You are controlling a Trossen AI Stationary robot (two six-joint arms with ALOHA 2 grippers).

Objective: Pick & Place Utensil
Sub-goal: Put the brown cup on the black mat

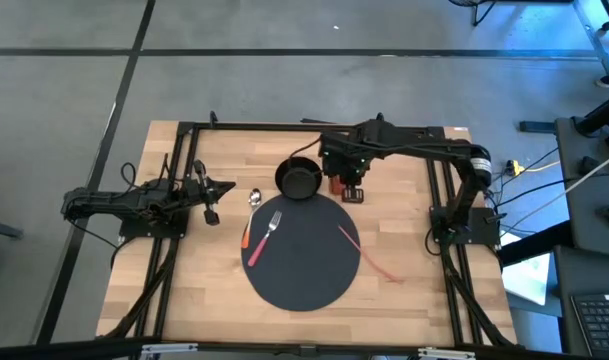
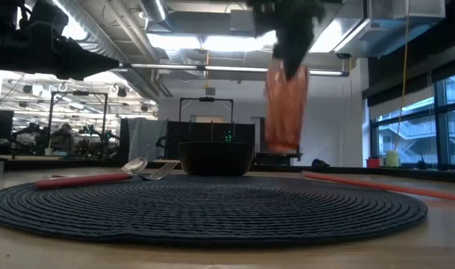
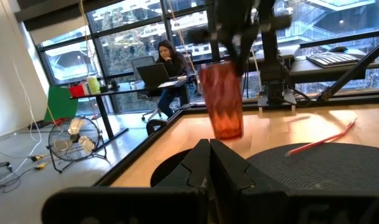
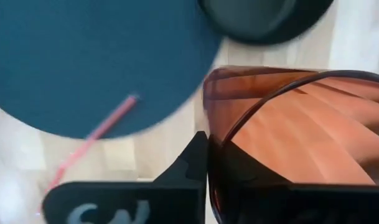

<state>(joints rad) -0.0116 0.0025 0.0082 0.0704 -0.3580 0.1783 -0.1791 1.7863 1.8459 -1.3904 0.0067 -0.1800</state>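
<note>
A translucent red cup (image 2: 285,108) hangs above the table's far side, over the bare wood beside the black bowl (image 1: 298,180), with my right gripper (image 2: 291,52) shut on it from above. A pink-handled fork (image 1: 269,228) lies on the left part of the dark round placemat (image 1: 304,270). A spoon (image 1: 254,198) lies at the mat's far left edge. My left gripper (image 3: 211,168) stays shut and level at the table's left, touching nothing. My right gripper pinches the cup's wall at the rim (image 4: 217,146), one finger (image 4: 189,168) outside and the other inside the cup. The fingers come from above, pointing steeply down. The cup hangs upright below them, mouth up, lifted clear of the table.
A thin pink stick (image 1: 362,250) lies across the placemat's right edge onto the wood. The black bowl stands at the mat's far edge, close to the hanging cup. Black frame rails run along the table's sides. Bare wood shows near the front edge.
</note>
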